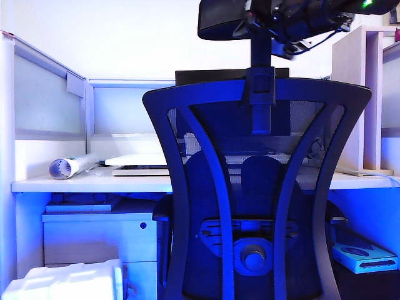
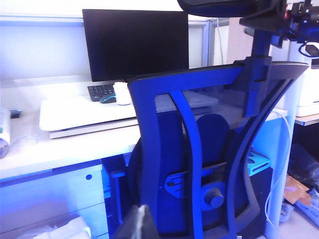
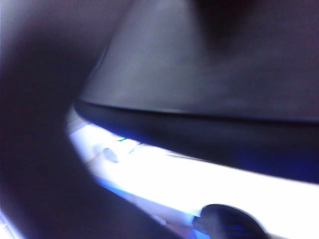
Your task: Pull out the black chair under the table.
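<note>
Exterior: right hand at black chair headrest, grip unclear; left hand unclear.

The right arm is black and bulky, a tube-like body with dark cables looping beneath it and a small green light at its far end. The right gripper is black too, with a thin cable curling off it. The left gripper shows only as a dark grey, pointed finger tip.
</note>
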